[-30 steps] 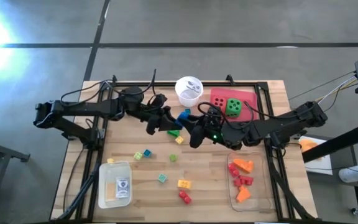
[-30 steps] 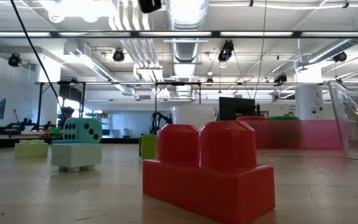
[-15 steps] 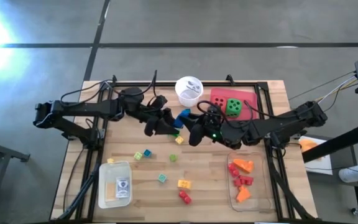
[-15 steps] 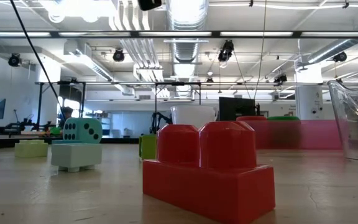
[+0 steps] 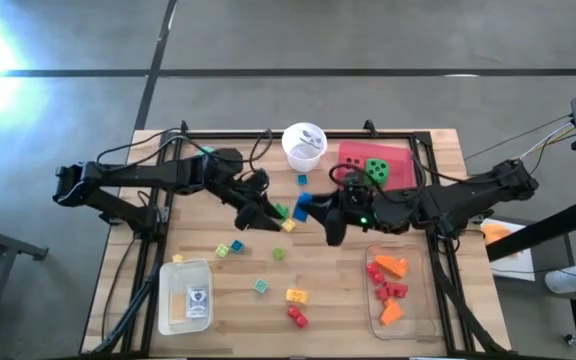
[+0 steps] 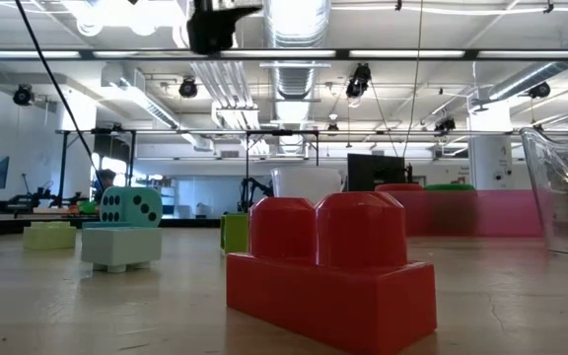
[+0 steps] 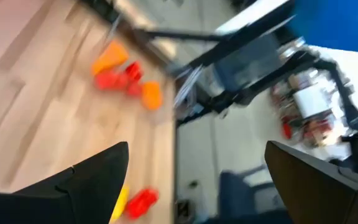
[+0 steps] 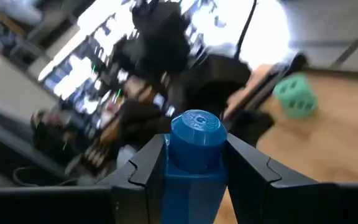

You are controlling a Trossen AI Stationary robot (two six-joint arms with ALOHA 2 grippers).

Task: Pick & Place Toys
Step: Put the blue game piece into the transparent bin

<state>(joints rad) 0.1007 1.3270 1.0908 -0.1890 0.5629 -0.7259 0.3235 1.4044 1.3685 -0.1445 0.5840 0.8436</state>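
Right gripper is clamping a blue brick; left gripper is spreading wide, empty. Red and orange bricks are lying sorted in the clear tray in front of the right gripper; several loose bricks are awaiting pickup below the left gripper.

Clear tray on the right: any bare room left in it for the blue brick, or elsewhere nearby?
The clear tray is crowded along its left side with red and orange bricks; its right strip looks bare. Bare wood lies between it and the red brick. The right gripper holds the blue brick.
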